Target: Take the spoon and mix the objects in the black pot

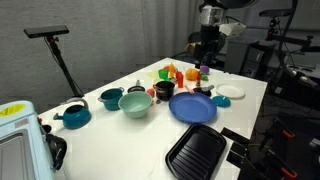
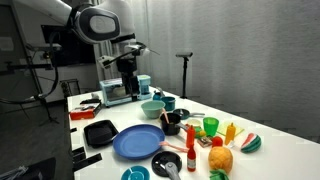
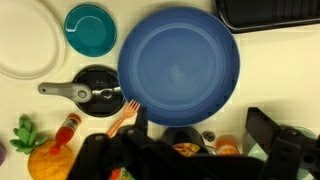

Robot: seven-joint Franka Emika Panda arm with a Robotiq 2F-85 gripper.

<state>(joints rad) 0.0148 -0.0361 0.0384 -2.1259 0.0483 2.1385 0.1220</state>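
Tool point(image 1: 206, 55) hangs well above the worktop point(image 1: 120, 132), and the wrist view shows it spread wide with nothing in its grip. Black pot point(image 2: 172, 122) stands on the worktop among the toy dishes, just beside the rim of the blue plate point(image 2: 138, 143), near the green bowl point(image 2: 152, 108) and well apart from the tool.
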